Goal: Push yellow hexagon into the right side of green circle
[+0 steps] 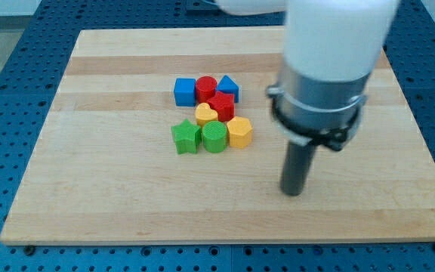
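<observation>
The yellow hexagon sits on the wooden board, touching the right side of the green circle. My tip rests on the board to the right of and below the hexagon, well apart from every block. The arm's white body rises above it at the view's upper right.
A green star touches the green circle's left side. Above them lie a yellow heart, a red star, a red cylinder, a blue cube and a blue triangle. The wooden board sits on a blue perforated table.
</observation>
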Robot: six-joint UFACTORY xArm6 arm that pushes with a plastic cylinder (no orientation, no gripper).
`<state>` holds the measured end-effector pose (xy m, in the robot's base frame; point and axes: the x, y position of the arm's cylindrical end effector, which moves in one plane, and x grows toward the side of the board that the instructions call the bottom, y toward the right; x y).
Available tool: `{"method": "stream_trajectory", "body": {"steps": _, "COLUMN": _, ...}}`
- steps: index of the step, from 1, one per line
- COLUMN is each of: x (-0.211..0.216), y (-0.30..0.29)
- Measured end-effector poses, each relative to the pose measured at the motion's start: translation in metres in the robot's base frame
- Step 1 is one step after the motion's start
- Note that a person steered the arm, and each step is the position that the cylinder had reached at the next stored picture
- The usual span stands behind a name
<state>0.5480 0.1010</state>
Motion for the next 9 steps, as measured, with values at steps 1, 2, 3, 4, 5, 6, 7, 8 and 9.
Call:
{"method": "stream_trajectory", "body": {"steps": 1, "x": -0.044, "y": 0.052}}
{"method": "stream_trajectory", "body": {"steps": 2, "x": -0.092, "y": 0.053}}
{"method": "stream_trajectory", "body": {"steps": 3, "x": -0.114, "y": 0.012}}
{"method": "stream_trajectory", "body": {"steps": 4, "x": -0.114, "y": -0.032}}
{"method": "stream_trajectory", "body": {"steps": 5, "x": -0.114, "y": -0.067}}
{"method": "stream_trajectory", "body": {"steps": 6, "x": -0.103, "y": -0.08}}
{"method": "stream_trajectory", "body": {"steps": 7, "x": -0.09, "y": -0.08}}
{"method": "stream_trajectory", "body": {"steps": 8, "x": -0.094, "y": -0.075}}
{"method": "stream_trajectory", "body": {"steps": 9, "x": -0.103, "y": -0.029}}
